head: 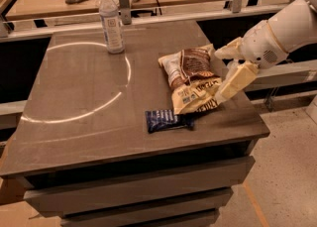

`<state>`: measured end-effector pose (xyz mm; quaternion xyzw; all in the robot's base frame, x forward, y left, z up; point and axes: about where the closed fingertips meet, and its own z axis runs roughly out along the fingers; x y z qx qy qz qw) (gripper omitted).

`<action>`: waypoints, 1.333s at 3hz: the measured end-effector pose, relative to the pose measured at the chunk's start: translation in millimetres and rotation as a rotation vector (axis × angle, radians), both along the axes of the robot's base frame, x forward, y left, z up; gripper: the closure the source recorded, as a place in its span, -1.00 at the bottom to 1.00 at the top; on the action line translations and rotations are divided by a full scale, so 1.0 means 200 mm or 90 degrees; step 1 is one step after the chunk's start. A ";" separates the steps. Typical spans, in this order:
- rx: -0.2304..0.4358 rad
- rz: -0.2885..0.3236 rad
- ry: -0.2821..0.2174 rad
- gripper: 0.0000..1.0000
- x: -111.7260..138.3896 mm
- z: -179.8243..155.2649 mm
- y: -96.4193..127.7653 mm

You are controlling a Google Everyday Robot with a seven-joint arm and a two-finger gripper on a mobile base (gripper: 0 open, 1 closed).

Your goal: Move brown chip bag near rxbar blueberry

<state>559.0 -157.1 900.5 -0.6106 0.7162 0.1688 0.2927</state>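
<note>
The brown chip bag (192, 80) lies crinkled on the right part of the table, its dark brown panel facing up with cream sections around it. The rxbar blueberry (168, 120) lies flat just in front of the bag, close to its lower edge and near the table's front edge. My gripper (222, 75) is at the bag's right edge, low over the table. Its cream fingers (237, 80) are spread apart, one by the bag's far corner and one by its near corner. The white arm comes in from the right.
A clear plastic water bottle (111, 22) stands upright at the back of the table (74, 122). A bright ring of light marks the left half of the tabletop. A workbench with tools and cables runs behind. The table's right edge is directly under the gripper.
</note>
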 end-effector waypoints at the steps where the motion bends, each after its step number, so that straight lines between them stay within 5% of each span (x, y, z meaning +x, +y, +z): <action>1: 0.034 -0.085 -0.015 -1.00 0.07 0.02 -0.10; 3: 0.123 -0.358 -0.101 -1.00 0.31 0.17 -0.42; 4: 0.177 -0.449 -0.131 -1.00 0.43 0.27 -0.48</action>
